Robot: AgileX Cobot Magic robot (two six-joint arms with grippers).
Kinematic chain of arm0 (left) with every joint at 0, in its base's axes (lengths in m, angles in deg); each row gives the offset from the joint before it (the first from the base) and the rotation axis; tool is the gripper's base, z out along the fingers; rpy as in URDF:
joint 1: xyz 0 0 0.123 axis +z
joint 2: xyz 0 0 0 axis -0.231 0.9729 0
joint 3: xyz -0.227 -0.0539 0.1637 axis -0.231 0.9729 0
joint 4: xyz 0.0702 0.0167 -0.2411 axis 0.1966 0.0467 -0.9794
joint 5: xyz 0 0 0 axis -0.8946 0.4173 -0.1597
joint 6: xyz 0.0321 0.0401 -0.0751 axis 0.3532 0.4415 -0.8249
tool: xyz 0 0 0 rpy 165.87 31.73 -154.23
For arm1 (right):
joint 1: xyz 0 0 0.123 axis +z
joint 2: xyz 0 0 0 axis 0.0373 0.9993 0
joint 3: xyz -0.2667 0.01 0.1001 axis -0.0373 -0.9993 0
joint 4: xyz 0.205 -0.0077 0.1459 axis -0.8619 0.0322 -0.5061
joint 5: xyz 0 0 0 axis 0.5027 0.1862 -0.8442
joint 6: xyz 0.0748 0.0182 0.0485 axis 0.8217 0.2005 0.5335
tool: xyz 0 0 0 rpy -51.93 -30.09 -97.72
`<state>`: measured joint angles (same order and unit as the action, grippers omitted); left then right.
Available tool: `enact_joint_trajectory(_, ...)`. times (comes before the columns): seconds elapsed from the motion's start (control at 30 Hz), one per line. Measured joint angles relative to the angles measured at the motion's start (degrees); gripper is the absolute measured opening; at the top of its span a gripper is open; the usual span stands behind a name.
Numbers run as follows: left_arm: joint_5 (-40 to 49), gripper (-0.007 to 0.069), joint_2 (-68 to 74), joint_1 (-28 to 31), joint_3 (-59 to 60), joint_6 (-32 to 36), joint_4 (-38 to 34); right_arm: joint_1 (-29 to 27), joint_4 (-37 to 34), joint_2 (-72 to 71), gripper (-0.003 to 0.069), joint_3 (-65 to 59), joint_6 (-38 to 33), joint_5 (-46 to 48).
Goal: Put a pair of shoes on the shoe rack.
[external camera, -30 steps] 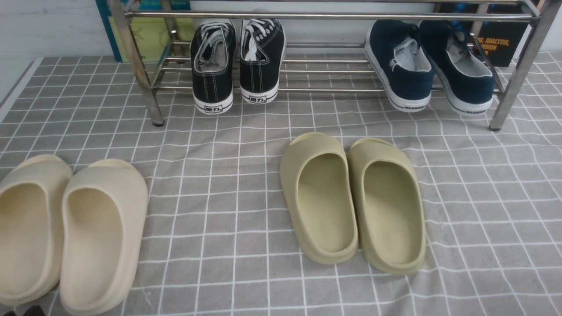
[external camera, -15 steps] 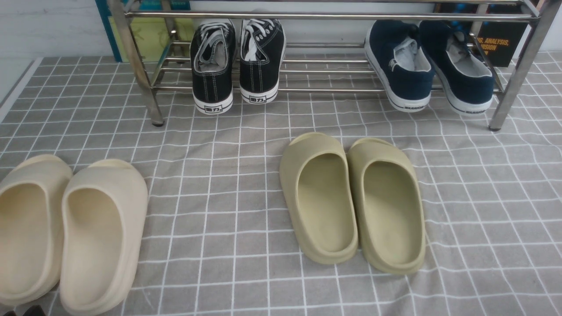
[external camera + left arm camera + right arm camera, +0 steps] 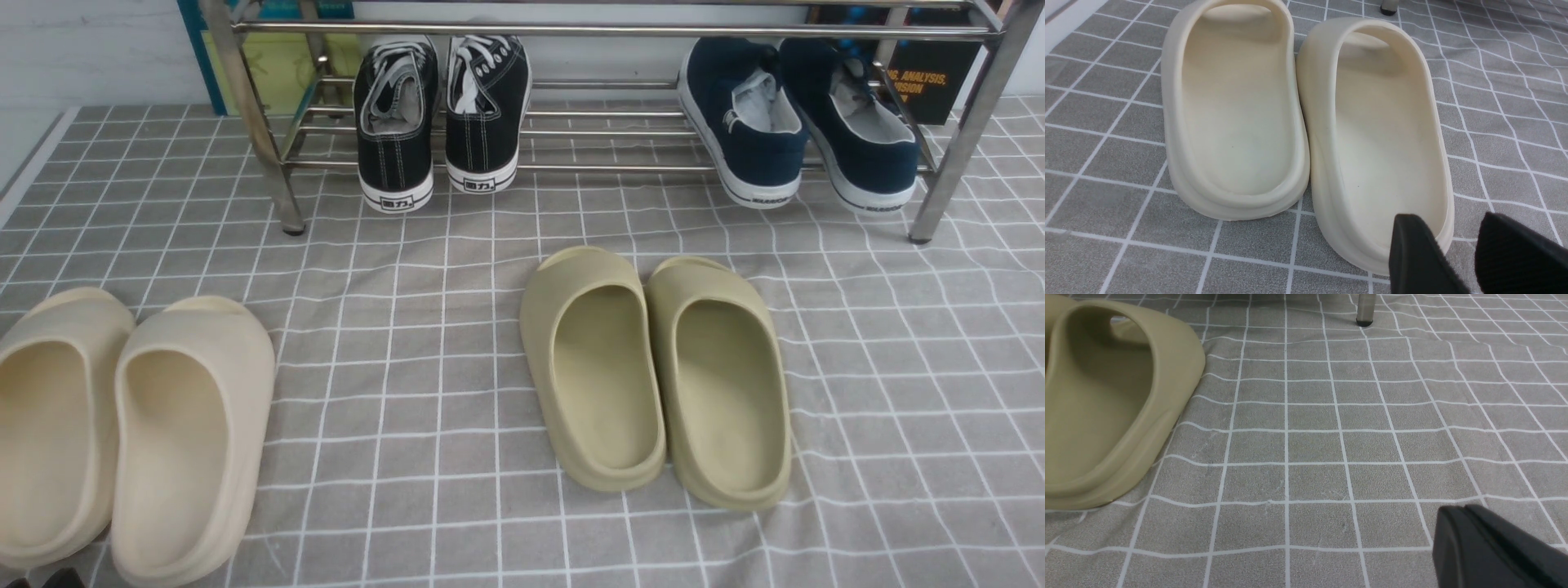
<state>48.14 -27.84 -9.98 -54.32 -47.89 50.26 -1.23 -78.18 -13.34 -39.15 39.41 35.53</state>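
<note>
From the front camera I see the shoe rack [image 3: 620, 31] along the far edge of the checked cloth [image 3: 408, 245]; the pair of navy shoes [image 3: 796, 122] sits on its lower bars at the right end, heels toward me, and a pair of black lace-up sneakers [image 3: 441, 114] sits on the same bars further left; olive slides [image 3: 653, 376] lie on the cloth mid-scene and cream slides [image 3: 135, 433] at the near left; only the left pincer's black fingertips show here, at the bottom left corner. On the left wrist camera the cream slides fill the picture side by side; the left gripper [image 3: 1457, 249] hangs over the heel rim of one slide, its two black fingers apart, holding nothing. On the right wrist camera I get only one olive slide, a rack foot [image 3: 1364, 310] and bare cloth; the right gripper [image 3: 1490, 547] has its jaws pressed together, empty.
</note>
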Motion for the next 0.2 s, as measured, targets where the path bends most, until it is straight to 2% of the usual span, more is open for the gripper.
enact_joint_trajectory(0.2, 0.0, 0.0239, 0.0, 0.0, 0.0, 0.0, 0.0, 0.0, 0.0, 0.0, 0.0008, 0.0, 0.0, 0.0)
